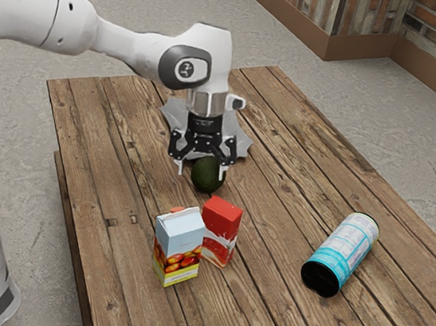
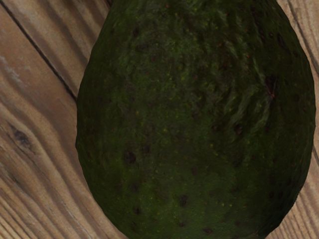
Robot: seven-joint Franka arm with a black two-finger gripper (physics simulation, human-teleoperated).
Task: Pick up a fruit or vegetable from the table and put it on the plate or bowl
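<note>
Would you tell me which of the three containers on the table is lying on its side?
The teal-and-white can; the juice carton and the red carton stand upright.

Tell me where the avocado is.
In the exterior view the avocado lies mid-table, directly under the gripper, just behind the red carton.

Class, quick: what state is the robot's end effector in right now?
End effector: open, poised just over the avocado, holding nothing.
</note>
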